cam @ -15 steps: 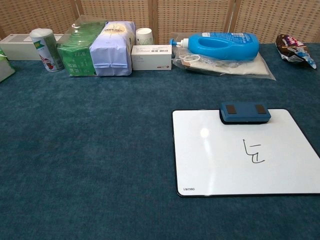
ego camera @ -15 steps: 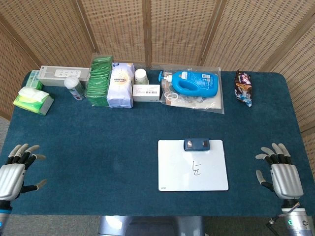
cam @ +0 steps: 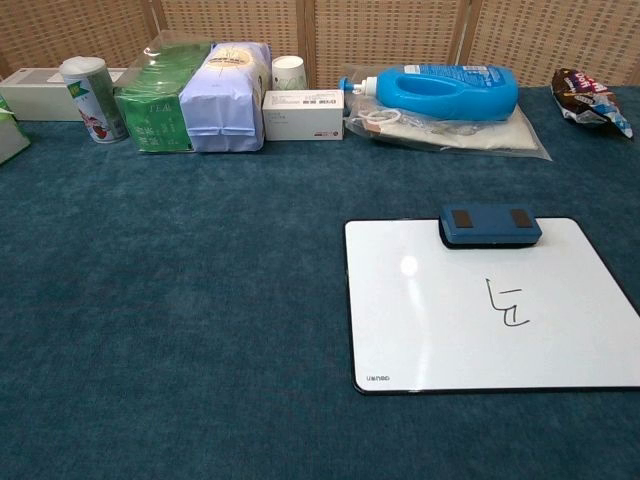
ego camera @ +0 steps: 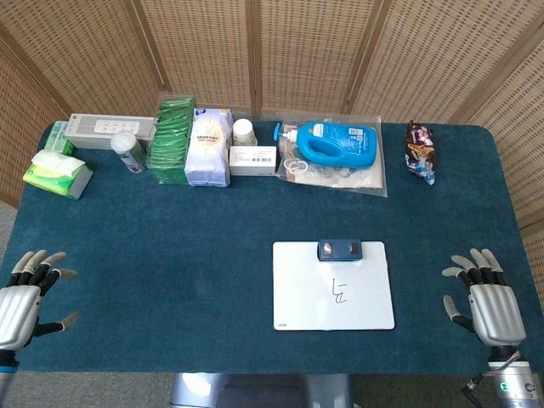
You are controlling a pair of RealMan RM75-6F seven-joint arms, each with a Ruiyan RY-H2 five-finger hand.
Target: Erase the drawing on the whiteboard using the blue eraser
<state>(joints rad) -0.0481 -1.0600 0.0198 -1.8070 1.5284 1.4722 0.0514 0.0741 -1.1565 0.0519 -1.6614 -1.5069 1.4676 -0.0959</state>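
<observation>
**Hands idle at near corners; eraser on whiteboard**

Both hands have slipped slightly toward the near edge since the earlier frame; nothing on the tabletop has shifted.

Head view: the left hand (ego camera: 21, 302) sits at the near left corner of the tabletop (ego camera: 170, 246), fingers spread wide and holding nothing. The right hand (ego camera: 484, 297) sits at the near right corner, fingers likewise spread wide and holding nothing. The whiteboard (ego camera: 333, 286) lies flat near the near edge, right of centre, well apart from both hands. The blue eraser (ego camera: 340, 250) rests on the far edge of the whiteboard, at its middle. The drawing (ego camera: 339, 291), a small black mark, sits near the centre of the board, apart from the eraser. Along the far edge stand a white box (ego camera: 110, 129), a green pack (ego camera: 172, 140), a pale bag (ego camera: 209, 149), a blue bottle (ego camera: 336, 143) on a clear sleeve, and a dark snack packet (ego camera: 420, 150) toward the far right corner. A tissue pack (ego camera: 56, 172) lies by the far left corner.

Chest view: neither hand is visible. The whiteboard (cam: 480, 310) fills the right side; the blue eraser (cam: 489, 226) overlaps its far edge, and the drawing (cam: 508, 303) lies nearer, untouched. The blue bottle (cam: 445, 92) lies on its side along the far edge.
</observation>
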